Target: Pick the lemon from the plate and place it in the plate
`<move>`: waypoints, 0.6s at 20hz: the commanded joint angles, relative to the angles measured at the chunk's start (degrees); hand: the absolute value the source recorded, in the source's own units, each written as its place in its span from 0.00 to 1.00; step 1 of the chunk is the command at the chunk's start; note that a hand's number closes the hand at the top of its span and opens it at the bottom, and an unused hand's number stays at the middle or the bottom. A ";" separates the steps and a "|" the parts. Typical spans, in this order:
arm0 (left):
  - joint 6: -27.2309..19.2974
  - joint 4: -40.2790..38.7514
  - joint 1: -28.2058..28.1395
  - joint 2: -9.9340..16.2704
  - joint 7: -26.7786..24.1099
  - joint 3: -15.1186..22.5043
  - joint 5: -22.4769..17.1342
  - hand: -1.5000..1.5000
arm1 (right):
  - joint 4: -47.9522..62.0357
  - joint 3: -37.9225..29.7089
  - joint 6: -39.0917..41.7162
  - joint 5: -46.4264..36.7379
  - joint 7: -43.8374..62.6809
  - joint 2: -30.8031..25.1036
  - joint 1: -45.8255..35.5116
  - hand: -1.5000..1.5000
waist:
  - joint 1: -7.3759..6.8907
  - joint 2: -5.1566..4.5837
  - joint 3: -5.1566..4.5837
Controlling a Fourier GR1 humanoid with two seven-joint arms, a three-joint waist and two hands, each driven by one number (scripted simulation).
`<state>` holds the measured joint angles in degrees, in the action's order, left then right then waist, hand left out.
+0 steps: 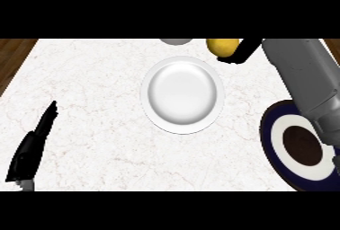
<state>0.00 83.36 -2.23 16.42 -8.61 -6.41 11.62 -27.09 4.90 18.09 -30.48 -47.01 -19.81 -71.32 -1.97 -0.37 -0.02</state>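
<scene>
Fingers point(240, 51) of the right hand point(244, 48) are curled round the lemon point(221, 46), held at one o'clock of the white plate point(182, 126) — off its rim. A dark-rimmed plate point(275, 143) sits at four o'clock. The left hand point(33, 146) rests open at eight o'clock on the counter point(100, 81).

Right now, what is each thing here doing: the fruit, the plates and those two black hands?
lemon: held up, off both plates
right hand: curled round the lemon
white plate: bare
dark-rimmed plate: bare, partly under the forearm
left hand: open, resting at the view's left
</scene>
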 commanded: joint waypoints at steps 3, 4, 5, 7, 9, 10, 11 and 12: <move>-0.49 2.14 -0.82 -0.63 1.97 0.25 0.86 0.50 | 0.30 4.06 0.26 -3.58 3.44 8.05 -0.54 1.00 | 0.70 0.18 0.01; -1.22 4.83 -3.44 -1.35 2.46 0.93 1.50 0.50 | -1.22 5.71 1.53 -4.72 3.85 7.88 0.93 1.00 | 0.97 0.41 0.02; 1.34 1.73 -3.42 0.47 -1.37 -1.10 -0.74 0.50 | 0.61 5.61 0.68 -5.11 3.78 8.96 0.95 1.00 | 0.68 0.17 -0.01; -1.30 1.02 0.35 -1.42 2.19 -0.05 1.24 0.50 | -0.45 6.76 -1.17 -6.22 7.35 13.39 1.00 1.00 | 1.24 0.26 -0.01; 1.04 3.06 -2.11 -0.52 0.97 -0.47 -0.41 0.50 | 2.16 7.71 -3.96 -7.81 6.47 15.68 3.17 1.00 | 0.57 0.11 0.00; 1.64 5.83 -3.41 0.25 2.87 -0.35 0.00 0.50 | 1.46 7.50 -2.93 -7.88 6.83 15.52 2.86 1.00 | 0.75 0.24 0.02; 1.43 1.96 -0.76 0.19 1.60 -1.02 -0.14 0.50 | 4.15 7.52 -2.56 -8.30 6.83 16.64 1.37 1.00 | 0.51 -0.04 0.00; 0.75 -1.33 -1.34 -0.11 -1.66 -1.86 -0.07 0.50 | 2.01 9.44 -4.26 -9.66 6.02 18.19 4.72 1.00 | 1.09 0.12 -0.02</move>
<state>0.72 85.23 -3.83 16.22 -7.85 -7.12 11.75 -25.29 11.85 15.79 -37.61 -41.36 -5.89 -69.22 -1.23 -0.24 -0.02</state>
